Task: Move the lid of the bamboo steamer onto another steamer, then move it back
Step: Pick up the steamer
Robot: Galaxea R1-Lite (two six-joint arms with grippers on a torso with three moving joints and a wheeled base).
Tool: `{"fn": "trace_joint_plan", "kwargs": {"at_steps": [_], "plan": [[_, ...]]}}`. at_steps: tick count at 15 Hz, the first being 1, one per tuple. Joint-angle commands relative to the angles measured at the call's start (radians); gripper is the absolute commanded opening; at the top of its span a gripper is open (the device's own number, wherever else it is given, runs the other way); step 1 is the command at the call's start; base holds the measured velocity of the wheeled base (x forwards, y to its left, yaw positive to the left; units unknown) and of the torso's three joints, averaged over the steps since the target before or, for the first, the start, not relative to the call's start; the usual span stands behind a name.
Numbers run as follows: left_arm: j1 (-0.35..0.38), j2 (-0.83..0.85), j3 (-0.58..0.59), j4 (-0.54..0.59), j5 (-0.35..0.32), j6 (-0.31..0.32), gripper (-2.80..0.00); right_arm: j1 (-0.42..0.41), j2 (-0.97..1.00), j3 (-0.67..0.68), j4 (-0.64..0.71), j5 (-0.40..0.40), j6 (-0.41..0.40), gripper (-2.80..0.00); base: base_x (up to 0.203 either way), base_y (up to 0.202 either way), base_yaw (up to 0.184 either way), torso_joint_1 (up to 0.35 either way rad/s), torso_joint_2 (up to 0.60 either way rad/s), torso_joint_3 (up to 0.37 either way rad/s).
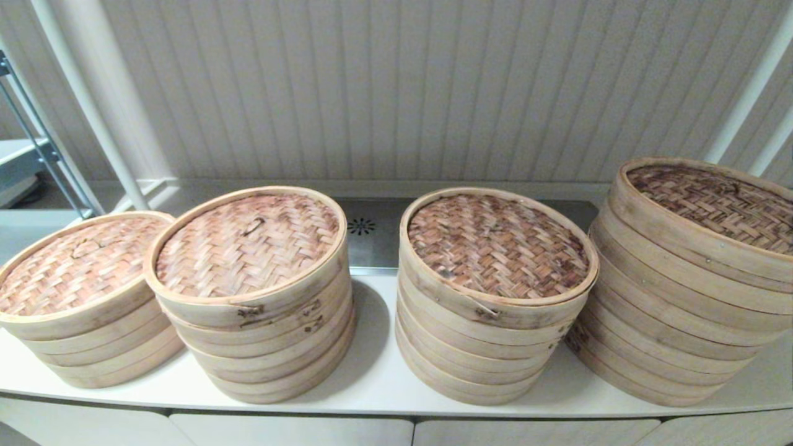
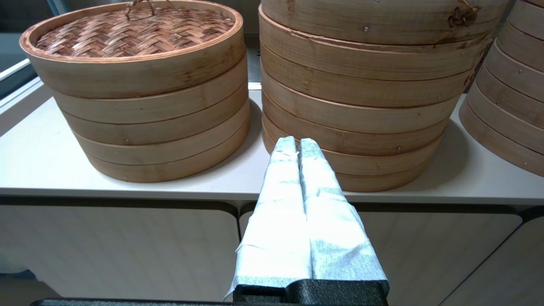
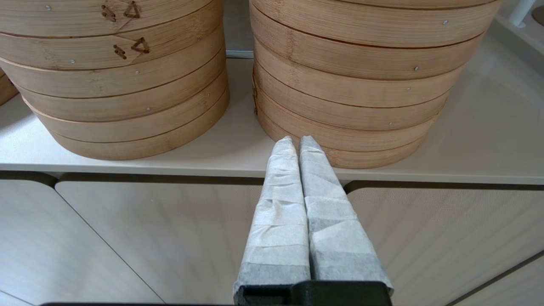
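A long white counter [image 1: 384,378] runs across the head view, with a ribbed pale wall [image 1: 396,87] behind it and flat cabinet fronts [image 2: 119,250] below its front edge. Four bamboo steamer stacks stand on it in a row, none touching.

The tallest stack [image 1: 687,279] sits at 3 o'clock, its dark woven lid [image 1: 718,201] closing the top. Next to it, just right of centre, the second stack [image 1: 492,297] carries a dark brown lid [image 1: 495,244] that sits squarely on it. Left of centre, the third stack [image 1: 257,291] wears a paler lid [image 1: 248,244] with a small loop handle at its middle. The lowest stack [image 1: 87,297], at 9 o'clock, is also covered by a pale lid [image 1: 77,263] with a loop handle. So every lid rests on a steamer; none is lifted.

At 12 o'clock between the two middle stacks lies a metal panel [image 1: 372,238] with a small round vent. A metal rack [image 1: 37,148] stands at 10 o'clock.

Neither arm shows in the head view. The left gripper [image 2: 298,142] hangs in front of the counter edge, low before a stack's base, its taped fingers [image 2: 280,178] pressed together on nothing. The right gripper [image 3: 297,140] is placed likewise before another stack, fingers [image 3: 323,182] closed together and empty.
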Motion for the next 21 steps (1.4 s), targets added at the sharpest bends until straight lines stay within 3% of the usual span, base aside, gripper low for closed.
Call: {"fn": "trace_joint_plan", "kwargs": {"at_steps": [1,5,9,11,15,18,21], "plan": [[0.000,0.000,0.032,-0.001,0.000,0.000,-2.80,-0.001,-0.003,-0.001,0.000,-0.001,-0.003,-2.80,0.000,0.000,0.000,0.000,0.00,0.000],[0.000,-0.001,0.032,-0.001,0.000,0.000,-2.80,-0.002,-0.003,-0.009,0.011,-0.005,-0.010,-2.80,0.000,0.000,0.000,0.000,0.00,0.000],[0.000,-0.001,0.032,-0.001,0.000,0.000,-2.80,-0.002,0.003,-0.045,0.112,-0.001,-0.029,-2.80,0.000,0.000,0.000,0.000,0.00,0.000],[0.000,-0.001,0.032,-0.001,0.000,0.000,-2.80,0.000,0.006,-0.129,0.129,0.000,-0.034,-2.80,0.000,0.000,0.000,0.000,0.00,0.000],[0.000,0.000,0.032,-0.001,0.000,0.000,-2.80,-0.002,0.084,-0.545,0.388,0.034,-0.035,-2.80,0.000,0.000,0.000,0.000,0.00,0.000],[0.000,0.000,0.032,-0.001,0.000,0.001,-2.80,-0.008,0.397,-0.877,0.472,0.009,-0.032,-2.80,0.000,0.000,0.000,0.000,0.00,0.000],[0.000,0.000,0.032,-0.001,0.000,0.001,-2.80,-0.017,0.770,-1.354,0.588,-0.086,-0.029,-2.80,0.000,0.000,0.000,0.000,0.00,0.000]]}}
